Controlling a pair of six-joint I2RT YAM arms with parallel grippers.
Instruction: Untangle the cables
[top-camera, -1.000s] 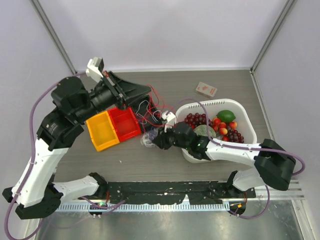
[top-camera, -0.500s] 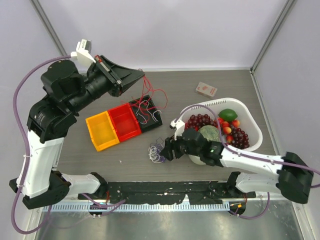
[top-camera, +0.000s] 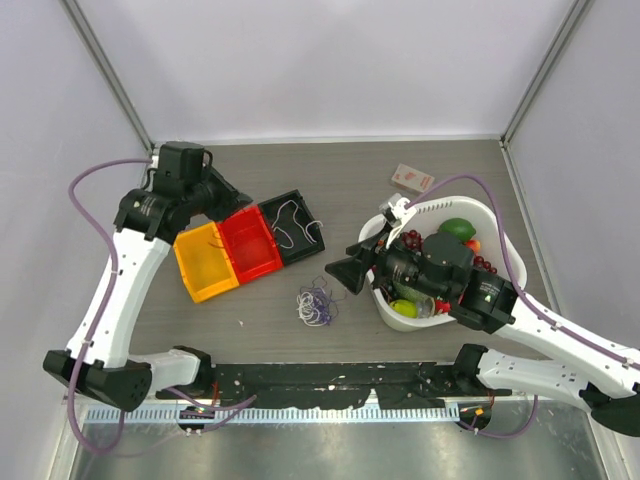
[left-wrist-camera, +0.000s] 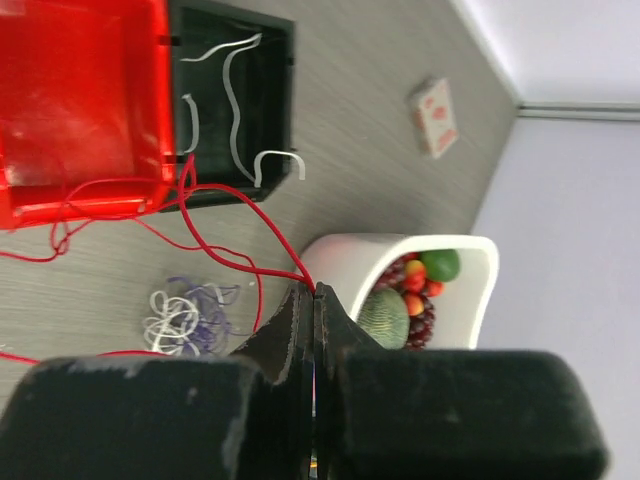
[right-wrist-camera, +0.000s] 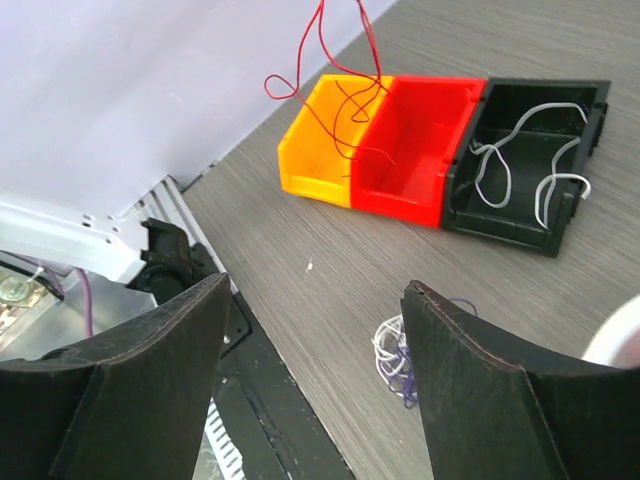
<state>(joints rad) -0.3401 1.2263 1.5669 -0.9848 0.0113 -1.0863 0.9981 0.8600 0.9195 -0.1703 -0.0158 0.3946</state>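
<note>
The top external camera sits high over the near edge, looking down over the whole grey wood-grain table (top-camera: 350, 170). The left wrist camera looks steeply down from above the far left, rolled sideways. The right wrist camera, nearer the surface, faces obliquely left across the tabletop. All three share the red plastic bin (top-camera: 250, 245), black plastic bin (left-wrist-camera: 235, 110) and small tangle of white and purple cords (right-wrist-camera: 400, 345).
</note>
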